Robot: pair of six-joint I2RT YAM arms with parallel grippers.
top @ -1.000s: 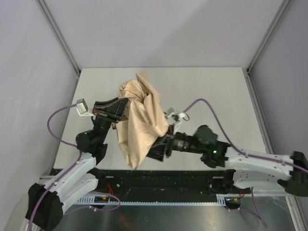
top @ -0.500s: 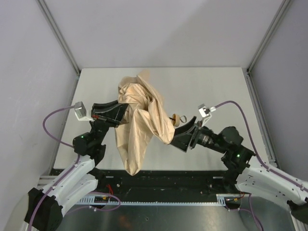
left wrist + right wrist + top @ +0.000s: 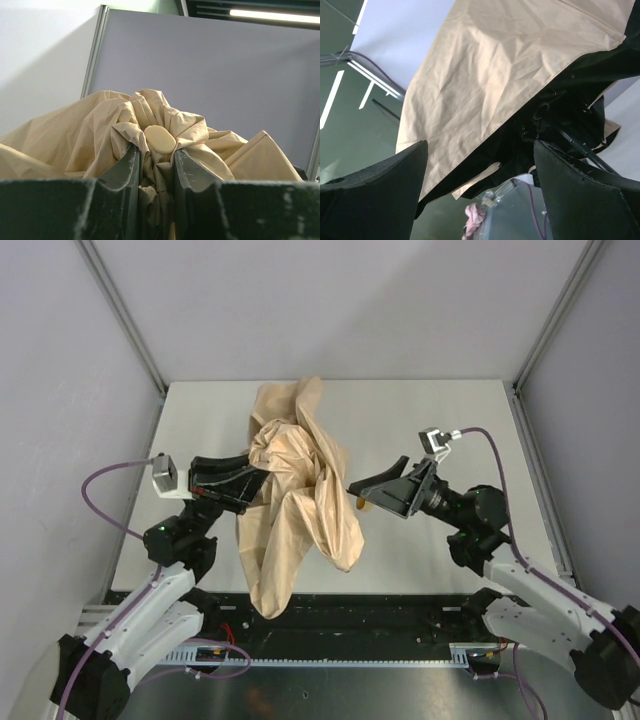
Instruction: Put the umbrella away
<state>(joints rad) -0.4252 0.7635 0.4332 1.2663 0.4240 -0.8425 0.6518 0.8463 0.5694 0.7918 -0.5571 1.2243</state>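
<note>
Jaws of the left gripper (image 3: 156,155) pinch bunched fabric just below the cream cap (image 3: 159,139) of the umbrella (image 3: 300,490), likely to keep its limp tan canopy propped up over the table (image 3: 450,420). Just right of the umbrella, the right gripper (image 3: 372,485) gapes wide and empty, facing the canopy's dark underside, apparently ready for a fresh hold.

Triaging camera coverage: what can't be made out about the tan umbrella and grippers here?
Top view: shaft of the tan fabric folding umbrella buried under its bunched canopy; yellowish bit by the open right gripper too small to identify.
Left wrist: left gripper pinches folds below a cream round cap; fabric hides part of what's beyond, bottom edge cuts the fingers.
Right wrist: black ribs in shadow, uncountable; handle not visible.
</note>
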